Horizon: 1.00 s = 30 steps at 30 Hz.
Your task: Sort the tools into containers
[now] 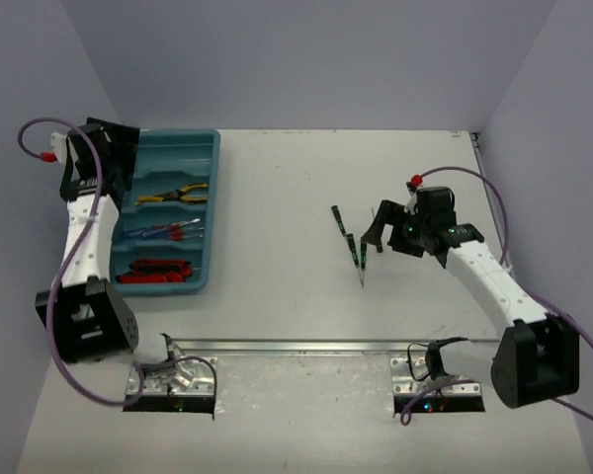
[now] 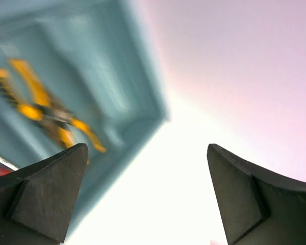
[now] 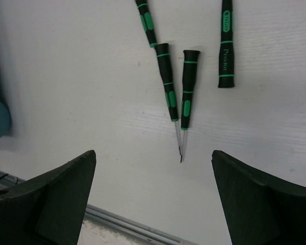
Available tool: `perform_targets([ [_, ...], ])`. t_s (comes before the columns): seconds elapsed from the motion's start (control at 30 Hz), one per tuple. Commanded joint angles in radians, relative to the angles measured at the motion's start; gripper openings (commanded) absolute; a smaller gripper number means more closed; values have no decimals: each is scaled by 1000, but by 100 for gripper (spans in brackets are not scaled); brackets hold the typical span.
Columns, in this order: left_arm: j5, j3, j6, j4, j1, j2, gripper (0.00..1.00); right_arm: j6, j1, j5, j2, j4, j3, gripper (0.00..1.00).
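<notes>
The teal tray lies at the table's left, its compartments running side by side. Yellow-handled pliers lie in one, blue-handled screwdrivers in the one nearer me, and red-handled tools in the nearest. My left gripper hangs open over the tray's far left corner, holding nothing. Its wrist view is blurred, showing the pliers and tray rim. Several green-and-black screwdrivers lie mid-table. My right gripper stands open just right of them, above the table. Two screwdrivers touch at their tips ahead of the fingers.
Purple-grey walls close in the table at the back and both sides. A metal rail runs along the near edge, and it shows below the fingers in the right wrist view. The left arm's elbow sits near the tray's front left corner.
</notes>
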Motion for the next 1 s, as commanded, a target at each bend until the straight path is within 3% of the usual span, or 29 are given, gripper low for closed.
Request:
perform_targets([
  [0.0, 326, -222, 113, 221, -4, -372, 100, -91, -2, 197, 174, -67, 144, 80],
  [0.1, 429, -398, 167, 240, -34, -563, 100, -130, -3, 235, 288, -89, 218, 53],
  [0.2, 508, -563, 210, 238, -76, -704, 100, -156, -2, 303, 384, -111, 286, 39],
  [0.3, 532, -640, 297, 182, -119, -766, 100, -178, -3, 339, 504, -161, 374, 35],
  [0.5, 528, -600, 483, 32, -141, -731, 100, -184, -2, 321, 622, -152, 417, 37],
  [0.63, 561, -616, 513, 27, -141, -726, 100, -186, -4, 280, 711, -129, 429, 36],
  [0.97, 594, -683, 510, 77, -165, -698, 100, -169, -4, 308, 813, -106, 415, 24],
])
